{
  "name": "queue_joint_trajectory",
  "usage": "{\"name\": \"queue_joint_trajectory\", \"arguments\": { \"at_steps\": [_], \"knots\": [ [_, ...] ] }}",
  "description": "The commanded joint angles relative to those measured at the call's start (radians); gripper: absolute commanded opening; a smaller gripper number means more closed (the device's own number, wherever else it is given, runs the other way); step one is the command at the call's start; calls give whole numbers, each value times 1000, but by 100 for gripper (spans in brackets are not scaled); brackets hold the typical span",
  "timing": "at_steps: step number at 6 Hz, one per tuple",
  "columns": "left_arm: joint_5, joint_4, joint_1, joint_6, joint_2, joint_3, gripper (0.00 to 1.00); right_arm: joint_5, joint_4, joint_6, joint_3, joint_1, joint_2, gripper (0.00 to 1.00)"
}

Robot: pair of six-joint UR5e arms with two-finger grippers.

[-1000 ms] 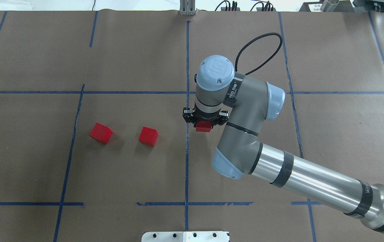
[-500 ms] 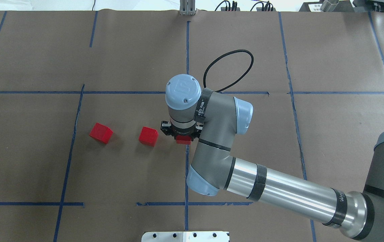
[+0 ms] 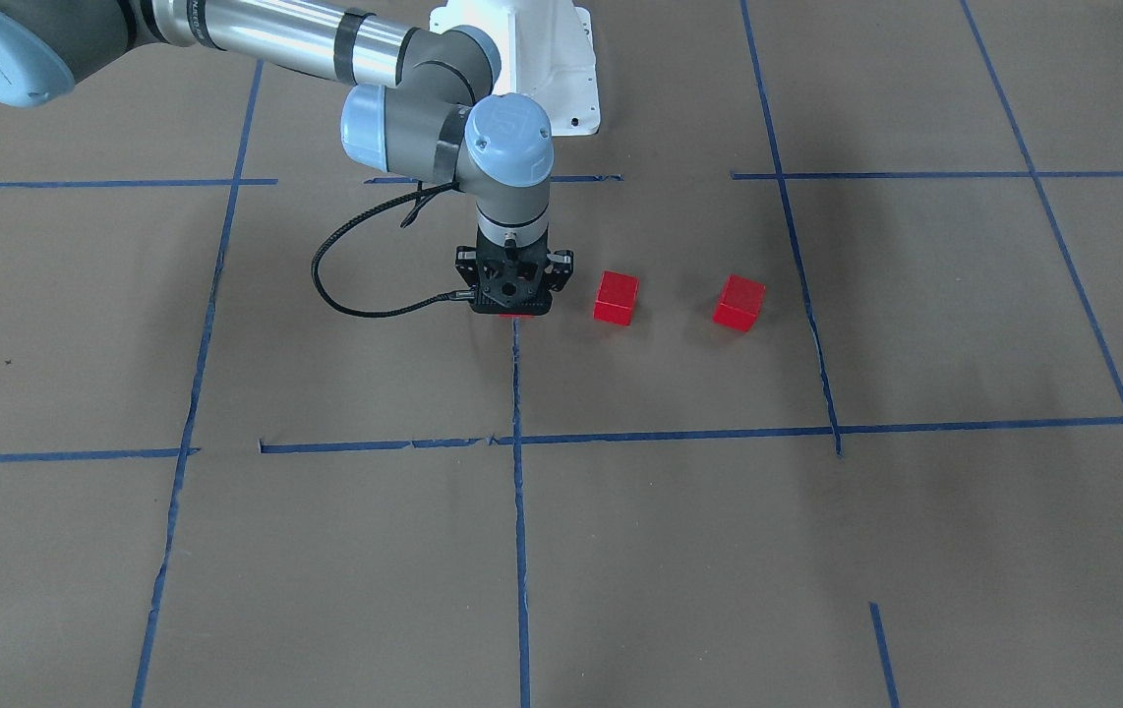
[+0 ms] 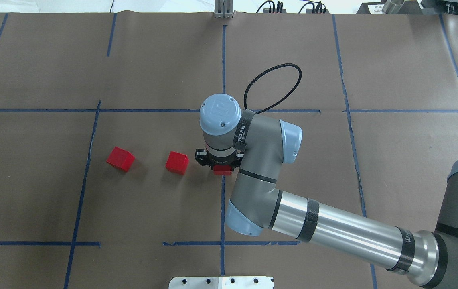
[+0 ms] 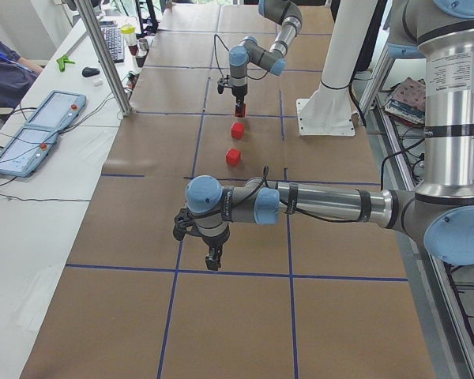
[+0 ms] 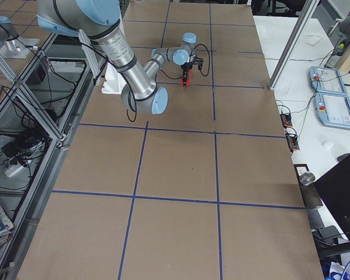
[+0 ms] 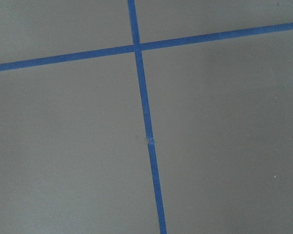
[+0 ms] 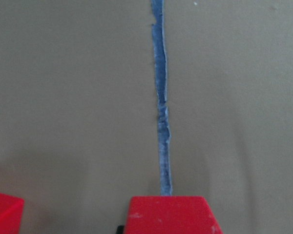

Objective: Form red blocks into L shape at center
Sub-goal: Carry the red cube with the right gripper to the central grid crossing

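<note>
The right gripper grasps one red block over the center's blue tape line. The second red block sits near that line, and the third red block lies farther out. I cannot tell the left gripper's finger state.

Brown-papered desk, blue tape grid, one red block and a second red block lying apart in the middle cell, white robot base at the edge.

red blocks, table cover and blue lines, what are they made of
The red blocks: probably painted wood or plastic, cannot tell which; matte, even colour, sharp edges, pale specks on the held block. The table cover: brown paper, matte, with creases and sheet seams. The blue lines: tape, with frayed, torn edges.
</note>
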Motion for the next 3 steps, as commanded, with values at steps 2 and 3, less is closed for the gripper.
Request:
{"name": "queue_joint_trajectory", "arguments": {
  "at_steps": [2, 3],
  "knots": [
    [0, 0, 0, 0, 0, 0, 100, 0, 2, -10, -1, -5, -5, 69],
    [0, 0, 0, 0, 0, 0, 100, 0, 2, -10, -1, -8, -2, 72]
  ]
}}
